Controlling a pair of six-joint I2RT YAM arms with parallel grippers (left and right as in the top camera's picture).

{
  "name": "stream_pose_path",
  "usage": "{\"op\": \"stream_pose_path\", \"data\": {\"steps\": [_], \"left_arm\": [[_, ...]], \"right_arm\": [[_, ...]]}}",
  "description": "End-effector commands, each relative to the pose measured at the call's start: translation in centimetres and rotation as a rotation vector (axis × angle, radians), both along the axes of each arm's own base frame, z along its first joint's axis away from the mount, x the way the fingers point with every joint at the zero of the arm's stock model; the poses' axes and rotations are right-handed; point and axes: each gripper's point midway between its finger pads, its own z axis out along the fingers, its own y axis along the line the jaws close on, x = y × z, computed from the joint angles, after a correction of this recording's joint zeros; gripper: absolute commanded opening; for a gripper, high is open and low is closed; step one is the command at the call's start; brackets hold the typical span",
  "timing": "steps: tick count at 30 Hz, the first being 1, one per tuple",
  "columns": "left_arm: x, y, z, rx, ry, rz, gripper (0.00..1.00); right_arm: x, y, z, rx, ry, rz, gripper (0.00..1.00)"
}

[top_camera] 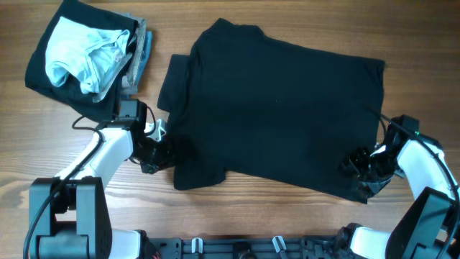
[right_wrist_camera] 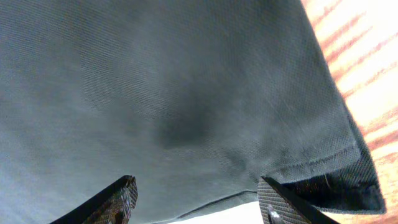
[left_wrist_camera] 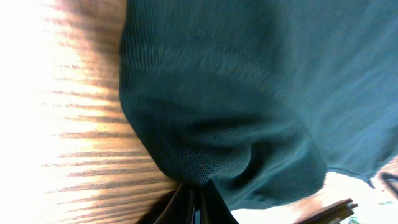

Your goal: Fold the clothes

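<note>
Black shirt (top_camera: 280, 108), left jaws clamping its edge, right jaws wide, pale-blue pile (top_camera: 86, 54) beside

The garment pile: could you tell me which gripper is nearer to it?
Left: left gripper close by the pile; right gripper across the black shirt from it.

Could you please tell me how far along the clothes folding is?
Nothing looks folded: the black T-shirt lies spread flat. In hand: left gripper shut on its near hem, right gripper open at the other corner. To do: folding it, then the heaped clothes.
</note>
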Motion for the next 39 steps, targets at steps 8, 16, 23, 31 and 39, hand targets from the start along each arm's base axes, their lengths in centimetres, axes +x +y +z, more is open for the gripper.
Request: {"op": "stream_pose_path", "data": {"steps": [8, 16, 23, 31, 39], "left_arm": [[1.1, -0.3, 0.5, -0.038, -0.029, 0.012, 0.04], [1.2, -0.3, 0.5, -0.038, -0.033, 0.012, 0.04], [1.3, -0.3, 0.5, -0.038, -0.036, 0.011, 0.04], [2.5, -1.2, 3.3, -0.098, -0.126, 0.006, 0.04], [1.7, -0.5, 3.8, -0.047, -0.114, 0.008, 0.52]], "right_arm": [[-0.7, -2.1, 2.3, -0.101, 0.015, -0.06, 0.76], [-4.6, -0.7, -1.3, -0.101, 0.132, -0.18, 0.8], [-3.3, -1.1, -1.6, -0.11, 0.083, -0.219, 0.21], [1.4, -1.7, 4.0, -0.08, -0.138, 0.017, 0.04], [2.0, -1.8, 4.2, -0.085, -0.167, 0.021, 0.05]]}}
